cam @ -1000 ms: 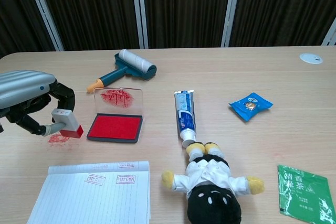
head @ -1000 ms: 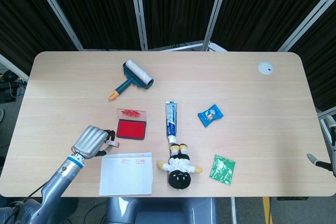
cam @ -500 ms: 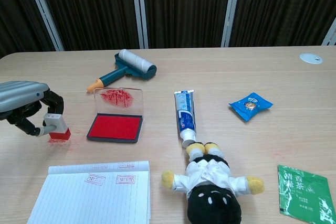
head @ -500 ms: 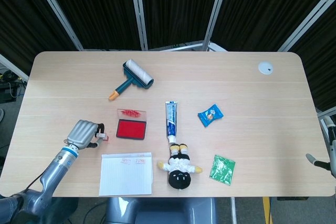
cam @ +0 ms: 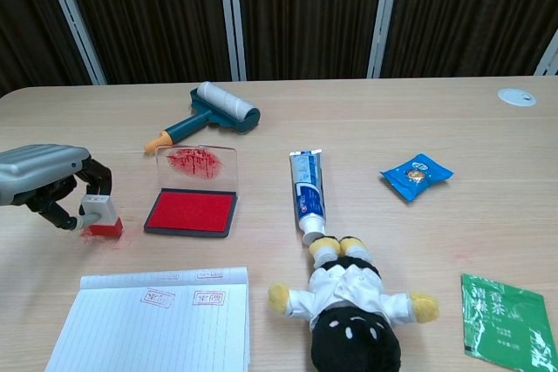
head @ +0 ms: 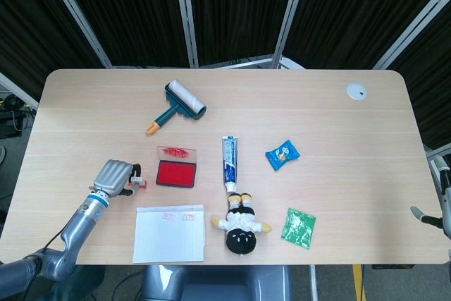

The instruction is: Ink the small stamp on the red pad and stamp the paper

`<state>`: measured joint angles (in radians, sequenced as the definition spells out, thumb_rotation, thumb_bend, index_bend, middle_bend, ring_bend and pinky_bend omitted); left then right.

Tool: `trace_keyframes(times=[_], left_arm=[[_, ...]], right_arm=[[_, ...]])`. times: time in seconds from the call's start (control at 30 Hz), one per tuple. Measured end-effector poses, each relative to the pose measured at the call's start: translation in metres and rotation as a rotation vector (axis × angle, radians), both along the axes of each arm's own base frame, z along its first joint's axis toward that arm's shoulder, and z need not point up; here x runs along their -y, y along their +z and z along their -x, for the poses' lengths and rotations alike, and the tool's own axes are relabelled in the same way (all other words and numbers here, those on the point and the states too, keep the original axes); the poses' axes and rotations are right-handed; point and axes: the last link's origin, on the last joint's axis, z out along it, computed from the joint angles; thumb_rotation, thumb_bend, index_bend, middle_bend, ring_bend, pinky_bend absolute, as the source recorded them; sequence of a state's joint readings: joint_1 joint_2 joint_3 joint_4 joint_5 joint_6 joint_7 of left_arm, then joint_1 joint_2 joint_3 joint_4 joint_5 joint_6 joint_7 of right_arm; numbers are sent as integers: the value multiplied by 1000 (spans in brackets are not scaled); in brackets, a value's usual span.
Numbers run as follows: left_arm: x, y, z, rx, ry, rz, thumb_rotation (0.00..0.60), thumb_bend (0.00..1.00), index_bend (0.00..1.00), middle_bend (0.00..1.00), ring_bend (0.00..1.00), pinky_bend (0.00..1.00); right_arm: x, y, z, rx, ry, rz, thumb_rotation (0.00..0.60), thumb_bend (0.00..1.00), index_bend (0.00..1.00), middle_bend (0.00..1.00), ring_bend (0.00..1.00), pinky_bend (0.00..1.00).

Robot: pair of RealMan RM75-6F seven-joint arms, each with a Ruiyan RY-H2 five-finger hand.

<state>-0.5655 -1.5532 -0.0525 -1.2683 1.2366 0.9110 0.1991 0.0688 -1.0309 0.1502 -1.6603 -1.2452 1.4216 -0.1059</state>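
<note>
Left hand (cam: 44, 182) curled around the small stamp (cam: 98, 214), pinching its white body, red base down on the bare table (cam: 349, 119) just left of the red pad (cam: 191, 213). Stamp upright, long axis vertical, apparently resting on the wood over a faint red smear. Pad directly to the hand's right, close but not touching; paper (cam: 153, 321) nearer the robot and a little right, already bearing two red imprints along its top edge. Right hand (head: 426, 213) barely visible at the right table edge, state impossible to tell, well apart from everything relevant; left hand plainly the nearer. Compared with a second ago: stamp then lifted and tilted just beside the pad's left edge, now lowered, upright and slightly further left, hand drawn back toward the table's left side. Elsewhere: lint roller (cam: 206, 111), toothpaste tube (cam: 306, 191), plush doll (cam: 349, 302), blue packet (cam: 416, 172).
</note>
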Motion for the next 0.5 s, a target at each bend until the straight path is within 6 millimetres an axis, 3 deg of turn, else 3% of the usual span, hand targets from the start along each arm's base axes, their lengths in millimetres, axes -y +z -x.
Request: trace_keyframes(times=[0.5], left_arm=[[4,-4,2,-40,-26,5,600,377,520,456,807,871]], right_arm=[[0,0,0,3,-4,-1,600,0,0,0,0,0]])
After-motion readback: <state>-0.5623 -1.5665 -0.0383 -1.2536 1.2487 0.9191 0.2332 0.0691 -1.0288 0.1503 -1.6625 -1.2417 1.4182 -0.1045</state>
